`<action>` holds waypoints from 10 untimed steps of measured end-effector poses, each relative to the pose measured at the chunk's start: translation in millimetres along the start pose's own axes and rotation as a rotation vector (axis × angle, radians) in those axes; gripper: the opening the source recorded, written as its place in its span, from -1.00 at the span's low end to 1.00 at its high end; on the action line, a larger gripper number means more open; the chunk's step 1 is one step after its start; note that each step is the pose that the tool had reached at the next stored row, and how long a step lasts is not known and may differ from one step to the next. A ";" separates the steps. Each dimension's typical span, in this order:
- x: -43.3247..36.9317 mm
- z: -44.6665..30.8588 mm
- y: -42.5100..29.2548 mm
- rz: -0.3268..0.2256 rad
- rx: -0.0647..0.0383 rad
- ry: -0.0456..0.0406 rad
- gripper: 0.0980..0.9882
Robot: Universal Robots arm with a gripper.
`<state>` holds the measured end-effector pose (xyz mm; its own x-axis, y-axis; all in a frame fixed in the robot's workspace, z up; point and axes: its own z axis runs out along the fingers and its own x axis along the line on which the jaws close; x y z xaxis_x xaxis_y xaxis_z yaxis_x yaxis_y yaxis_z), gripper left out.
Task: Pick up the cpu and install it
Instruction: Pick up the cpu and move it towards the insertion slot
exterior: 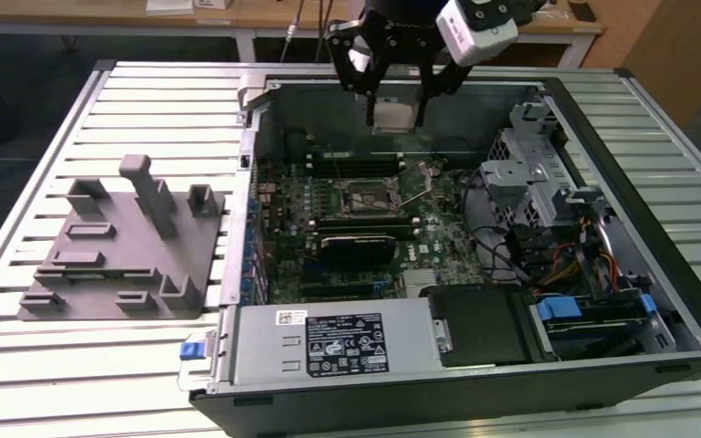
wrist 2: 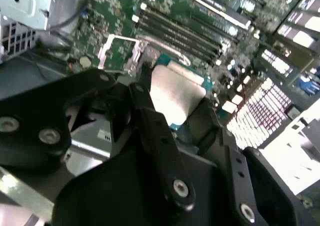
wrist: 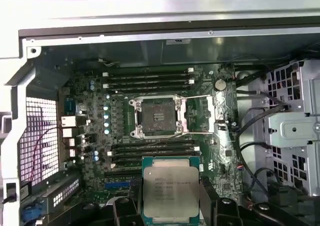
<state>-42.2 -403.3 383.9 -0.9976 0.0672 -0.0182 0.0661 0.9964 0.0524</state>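
Slatted surface point(exterior: 143, 100) carries open case point(exterior: 448, 392); claw point(exterior: 397, 111) clamped on cpu point(wrist: 170, 188). Best kept level, squared to socket point(wrist: 156, 117).

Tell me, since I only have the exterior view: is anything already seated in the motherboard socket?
Observer: No. In the first wrist view the socket shows its bare dark bed inside the metal frame.
Operator: How does the cpu sit in the jaws?
Observer: In the first wrist view the cpu lies flat, with its printed silvery top facing the camera. The jaws are closed on two opposite edges.
Operator: Is it lined up over the socket?
Observer: Not by that view. A bank of memory slots shows between the cpu and the socket.
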 end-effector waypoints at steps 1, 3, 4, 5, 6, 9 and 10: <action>0.0 1.8 -0.1 0.000 0.000 0.0000 0.00; 0.1 5.5 -0.3 0.000 0.000 -0.0001 0.00; 0.1 6.7 -0.3 0.000 0.000 -0.0001 0.00; 0.1 7.5 -0.4 0.000 0.000 -0.0001 0.00; 0.1 7.6 -0.4 0.000 0.000 0.0000 0.00; 0.1 7.8 -0.4 0.000 0.000 0.0000 0.00; 0.1 7.8 -0.4 0.000 0.000 0.0000 0.00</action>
<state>-42.2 -403.3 376.1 -0.9976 0.0672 -0.0182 0.0661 0.9964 0.0524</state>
